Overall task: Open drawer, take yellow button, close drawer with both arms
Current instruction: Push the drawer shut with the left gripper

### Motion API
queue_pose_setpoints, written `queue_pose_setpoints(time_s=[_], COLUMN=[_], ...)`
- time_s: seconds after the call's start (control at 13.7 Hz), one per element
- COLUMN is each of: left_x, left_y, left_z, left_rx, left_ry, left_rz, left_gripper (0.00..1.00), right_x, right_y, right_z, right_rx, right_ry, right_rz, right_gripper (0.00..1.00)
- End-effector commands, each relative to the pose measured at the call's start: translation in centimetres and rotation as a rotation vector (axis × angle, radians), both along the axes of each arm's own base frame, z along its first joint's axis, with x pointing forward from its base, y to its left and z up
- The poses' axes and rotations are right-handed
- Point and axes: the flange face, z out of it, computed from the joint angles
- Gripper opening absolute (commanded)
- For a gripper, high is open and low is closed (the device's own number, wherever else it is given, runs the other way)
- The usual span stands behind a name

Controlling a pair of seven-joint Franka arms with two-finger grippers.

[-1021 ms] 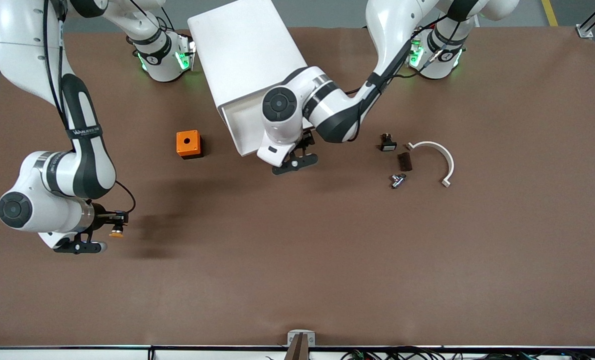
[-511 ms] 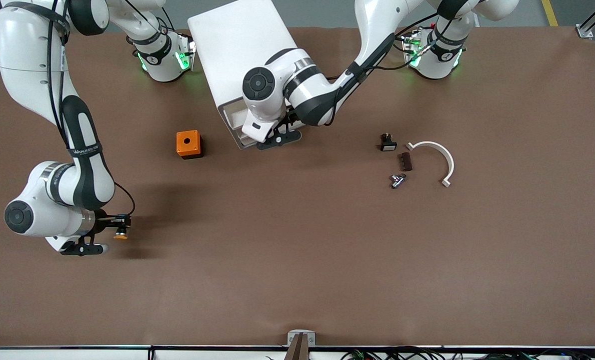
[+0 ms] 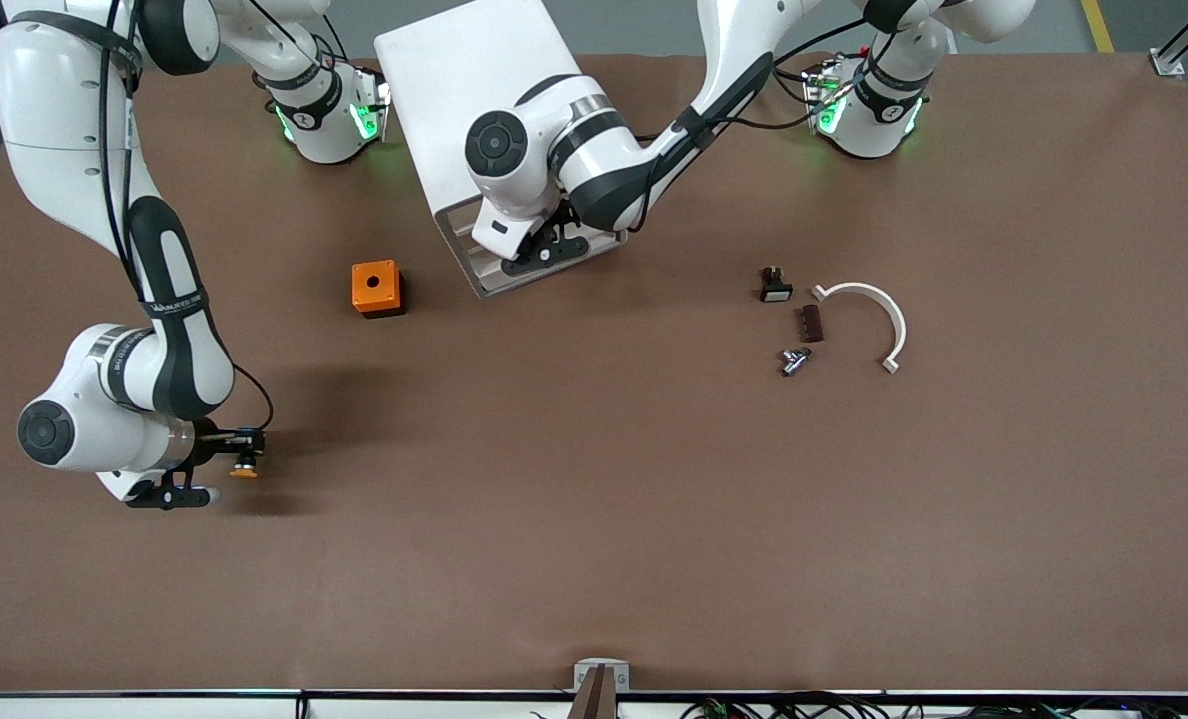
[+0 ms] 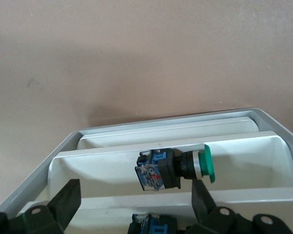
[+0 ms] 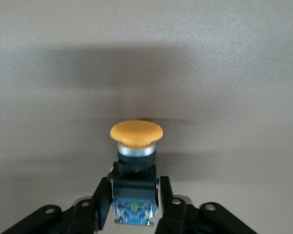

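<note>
My right gripper (image 3: 236, 454) is shut on the button (image 3: 244, 469), low over the bare table toward the right arm's end. In the right wrist view the gripper (image 5: 134, 195) clamps the black body, with the orange cap (image 5: 136, 134) pointing away. My left gripper (image 3: 544, 250) is at the front of the white cabinet (image 3: 474, 90). The uppermost drawer (image 3: 469, 255) sits almost fully in. In the left wrist view the gripper (image 4: 135, 191) is open over the drawer fronts. A green-capped button (image 4: 183, 166) lies in one tray.
An orange cube (image 3: 376, 288) stands beside the cabinet toward the right arm's end. Toward the left arm's end lie a black switch (image 3: 774, 286), a dark block (image 3: 809, 323), a metal part (image 3: 794, 359) and a white curved piece (image 3: 869, 315).
My left gripper has moved in toward the cabinet and the pulled-out uppermost drawer has slid in with it. My right gripper has dropped slightly, still holding the button.
</note>
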Motion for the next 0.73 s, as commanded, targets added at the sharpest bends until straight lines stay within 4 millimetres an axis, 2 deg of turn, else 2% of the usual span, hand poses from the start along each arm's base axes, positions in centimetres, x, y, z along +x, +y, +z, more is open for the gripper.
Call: queue_pose_setpoints(time_s=[0.0, 0.15, 0.29, 0.44, 0.51, 0.58, 0.66], left_x=[-2.6, -2.5, -0.7, 3.7, 6.1, 8.6, 11.9], left_y=[-0.4, -0.3, 0.6, 3.1, 4.8, 6.6, 9.3], left_z=[0.5, 0.4, 0.9, 1.6, 2.4, 2.8, 3.2], left_rx=[0.026, 0.037, 0.036, 0.052, 0.059, 0.067, 0.071], left_ry=[0.013, -0.009, -0.026, -0.085, -0.118, -0.135, -0.149], left_rz=[-0.044, -0.059, -0.041, -0.008, 0.019, 0.06, 0.109], left_gripper=[1.0, 1.0, 1.0, 1.0, 1.0, 1.0, 1.0], right_x=[0.2, 0.2, 0.3, 0.2, 0.1, 0.0, 0.4], right_y=[-0.2, -0.3, -0.5, -0.8, -0.4, 0.1, 0.7], right_z=[0.4, 0.2, 0.2, 0.2, 0.5, 1.0, 2.3], right_rx=[0.018, 0.02, 0.021, 0.024, 0.028, 0.031, 0.034], right_ry=[-0.01, -0.009, -0.008, 0.003, 0.016, 0.025, 0.019], right_rz=[-0.007, -0.008, -0.006, -0.01, -0.004, 0.006, 0.02], right_gripper=[0.83, 0.92, 0.92, 1.0, 1.0, 1.0, 1.0])
